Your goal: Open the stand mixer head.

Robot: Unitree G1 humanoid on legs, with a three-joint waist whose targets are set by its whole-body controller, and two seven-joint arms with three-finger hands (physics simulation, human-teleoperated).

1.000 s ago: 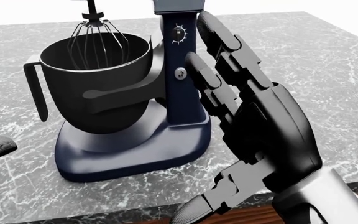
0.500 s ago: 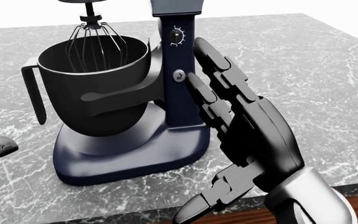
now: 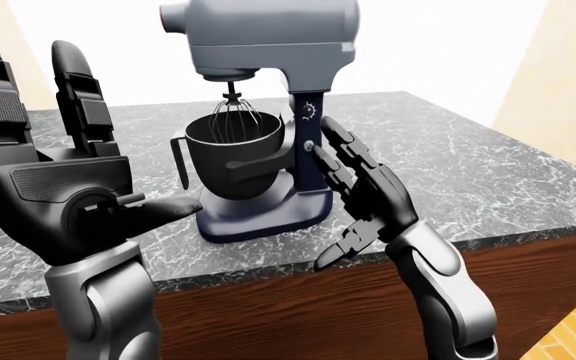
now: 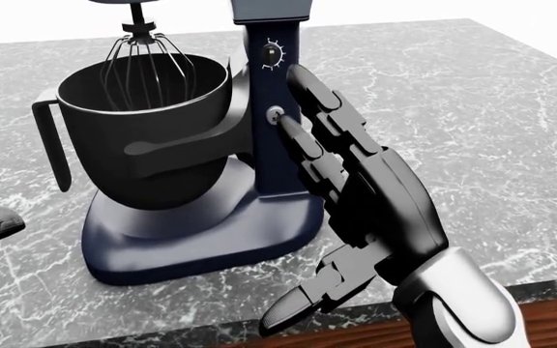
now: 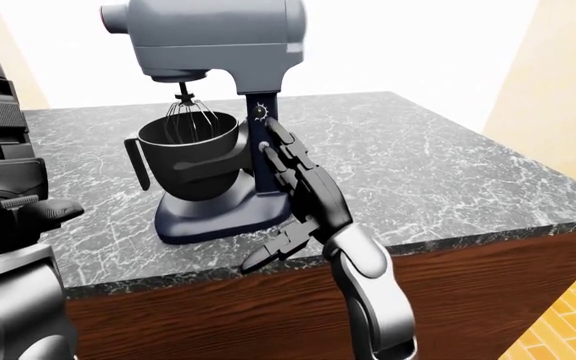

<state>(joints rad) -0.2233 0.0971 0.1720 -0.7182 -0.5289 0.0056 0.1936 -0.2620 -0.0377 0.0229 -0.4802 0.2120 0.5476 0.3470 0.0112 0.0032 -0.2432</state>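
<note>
The stand mixer (image 3: pixel 263 120) stands on the marble counter (image 3: pixel 448 172), near the counter's lower edge in the left-eye view. Its grey head (image 3: pixel 268 34) is down: it lies level above the bowl (image 3: pixel 233 154), with the whisk (image 3: pixel 232 112) hanging into the bowl's mouth. The head's long axis runs left–right in the eye views, from the free nose at the left to the end at the right that sits on top of the dark blue column (image 4: pixel 277 109). Judged from this layout, the hinge is at the column end and the free nose must swing upward.

The column carries two controls on its right face in the head view: a dial (image 4: pixel 273 49) above and a small round button or lock (image 4: pixel 276 113) below.

The right hand (image 4: pixel 356 181) is the nearer hand. It is released, with fingers extended and pointing up along the column, and one fingertip (image 4: pixel 286 120) lies at or just beside the lower round control. The frames do not settle whether it presses the control. The hand grasps nothing.

The head lies directly above this hand — up the column. A lift would need the hand to go up and to the view's left.

The left hand (image 3: pixel 63 195) is also released and empty. It is held upright at the left of the left-eye view, closer to the camera than the mixer and apart from it.
</note>
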